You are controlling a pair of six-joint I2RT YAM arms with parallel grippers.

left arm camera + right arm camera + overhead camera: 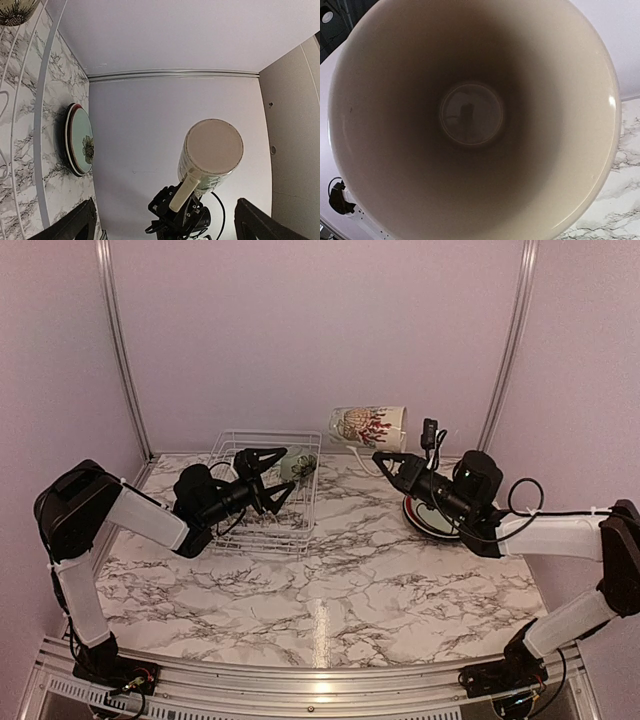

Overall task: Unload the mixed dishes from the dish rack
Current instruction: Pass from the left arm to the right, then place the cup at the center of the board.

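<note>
Bowl (297, 466) in rack (262, 434) (left), plates (420, 519) stacked right, mug (367, 425) aloft between.

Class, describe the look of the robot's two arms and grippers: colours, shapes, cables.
The left arm and right arm match: white tubular links joined by bulky black housings. The left gripper and right gripper are black with tapered fingers. A black cable loops beside the right arm's forearm.

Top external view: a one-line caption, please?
Right claw holds the floral mug aloft by its handle; left claw open at the dish rack.
</note>
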